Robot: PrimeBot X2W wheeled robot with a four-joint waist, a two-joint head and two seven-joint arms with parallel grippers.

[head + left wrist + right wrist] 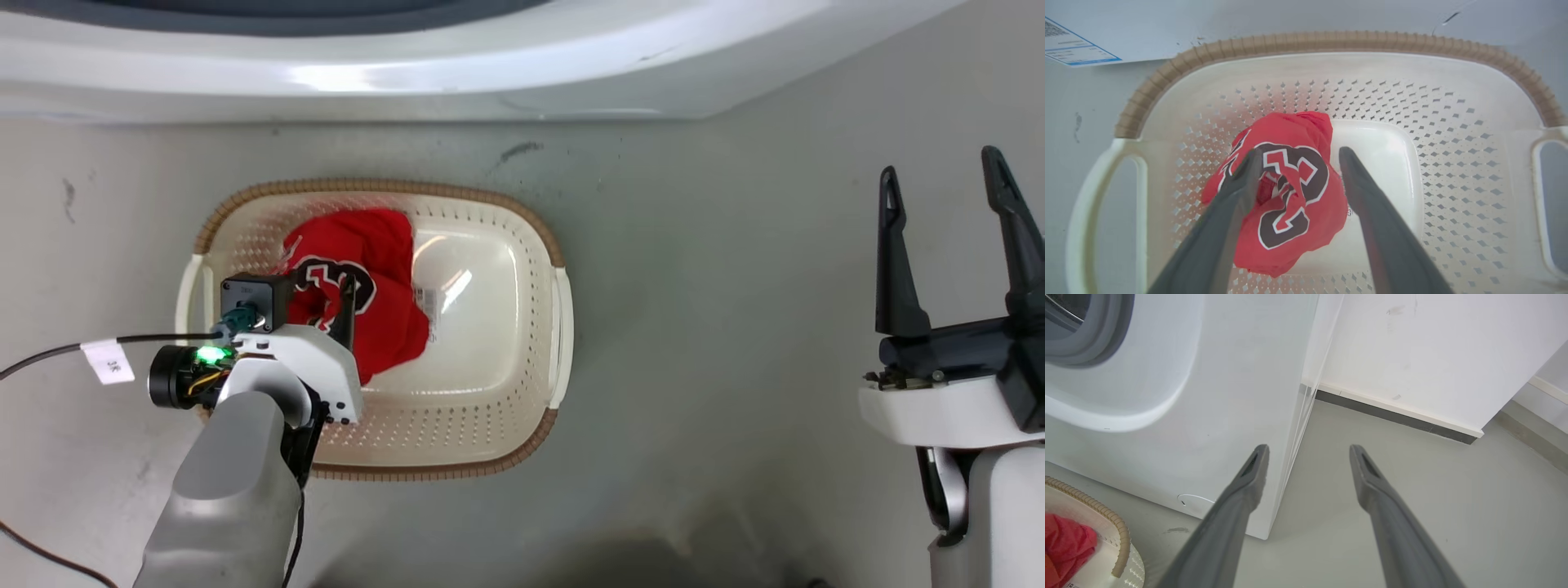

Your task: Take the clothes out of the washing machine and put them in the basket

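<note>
The red jersey (384,269) with the black white-edged number lies crumpled in the left half of the basket (490,204). My left gripper (318,294) hangs just over it. In the left wrist view the gripper (1300,153) is open, its fingers (1241,192) straddling the jersey (1290,204) inside the basket (1331,41). The left finger is above the cloth. My right gripper (940,163) stands open and empty at the right, over bare floor. In the right wrist view it (1308,448) points at the corner of the washing machine (1208,396).
The washing machine (457,73) front runs along the top, its grey porthole rim (1090,330) at the upper left. A wall with a dark baseboard (1396,414) lies beyond the washer. A cable with a white tag (108,361) trails from my left wrist.
</note>
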